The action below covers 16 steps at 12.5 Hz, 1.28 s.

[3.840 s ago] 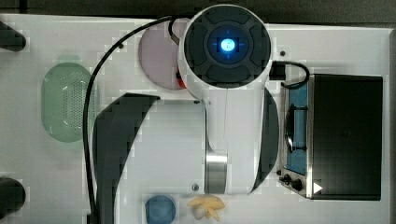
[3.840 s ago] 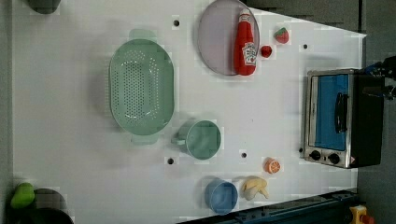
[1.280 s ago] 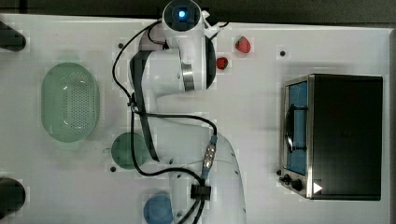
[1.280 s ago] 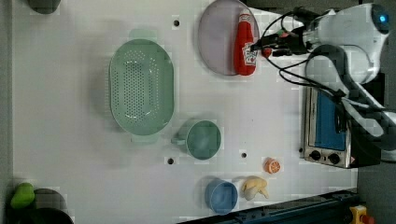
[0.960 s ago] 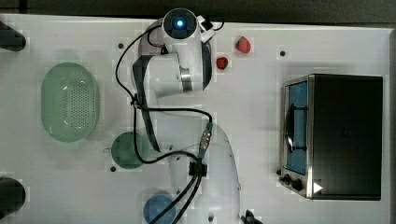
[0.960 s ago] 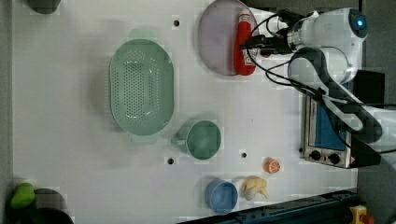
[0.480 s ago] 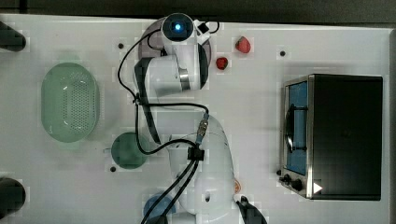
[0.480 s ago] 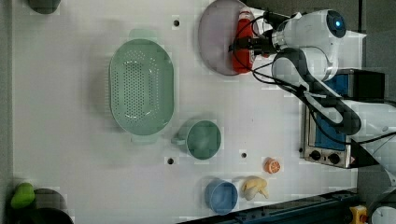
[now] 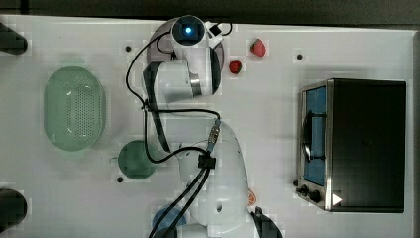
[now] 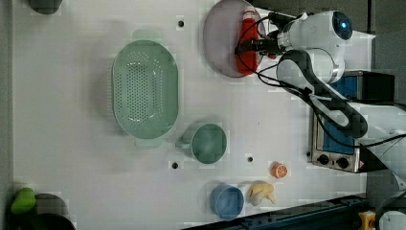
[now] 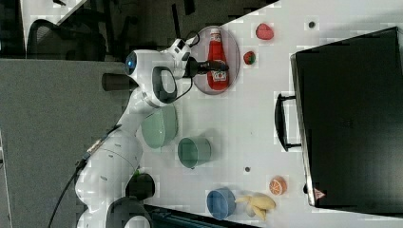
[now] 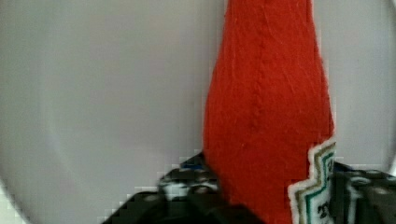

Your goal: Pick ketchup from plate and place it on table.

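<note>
The ketchup (image 10: 246,60), a small red bottle with a white label, lies on the pale lilac-grey plate (image 10: 220,43) at the far end of the white table (image 10: 72,143). My gripper (image 10: 249,46) reaches across the bottle's middle in the left view and in the right view (image 11: 216,66). In the wrist view the red ketchup (image 12: 266,116) fills the space between the dark fingers (image 12: 187,184), which press against both of its sides, with the plate (image 12: 93,93) under it. In the top view my arm covers the bottle and most of the plate (image 9: 157,35).
Two strawberries (image 9: 257,47) (image 9: 236,66) lie just beside the plate. A toaster oven (image 9: 354,144) stands at the top view's right. A green basket (image 10: 145,88), green cup (image 10: 208,143), blue bowl (image 10: 226,201), banana (image 10: 261,191) and orange slice (image 10: 278,169) sit farther off.
The arm has reached further over the plate and come down on the ketchup. The fingers, wide open a second ago, have closed in against the bottle's sides.
</note>
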### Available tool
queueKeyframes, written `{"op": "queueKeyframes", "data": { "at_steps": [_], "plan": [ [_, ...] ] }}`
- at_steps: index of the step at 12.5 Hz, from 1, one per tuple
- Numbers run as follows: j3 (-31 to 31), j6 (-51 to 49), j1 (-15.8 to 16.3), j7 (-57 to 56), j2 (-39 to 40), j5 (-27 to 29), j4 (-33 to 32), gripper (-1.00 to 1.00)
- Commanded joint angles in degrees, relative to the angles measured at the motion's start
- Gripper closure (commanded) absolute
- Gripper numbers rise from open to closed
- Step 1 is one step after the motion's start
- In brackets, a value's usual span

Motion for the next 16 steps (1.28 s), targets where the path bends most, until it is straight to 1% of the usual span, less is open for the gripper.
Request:
{"op": "queueKeyframes", "data": {
  "at_steps": [1, 4, 6, 7, 10, 12, 14, 16],
  "plan": [
    [0.5, 1.4, 0.0, -2.2, -0.2, -0.1, 1.5, -0.18],
    [0.6, 1.4, 0.0, -2.1, -0.8, 0.2, 1.8, -0.18],
    [0.6, 1.1, -0.2, -2.1, -2.9, 0.9, 3.1, -0.18],
    [0.6, -0.3, -0.5, -2.1, -4.8, 2.1, 3.2, -0.18],
    [0.6, -8.8, -1.5, -2.1, -12.1, 7.4, 2.8, -0.18],
    [0.5, -11.8, -2.4, -2.1, -17.2, 7.7, 2.5, -0.18],
    [0.4, -14.2, -3.7, -2.1, -22.3, 7.7, 0.1, -0.18],
    [0.4, -16.6, -5.3, -2.1, -28.2, 7.8, -5.1, -0.18]
  ]
}}
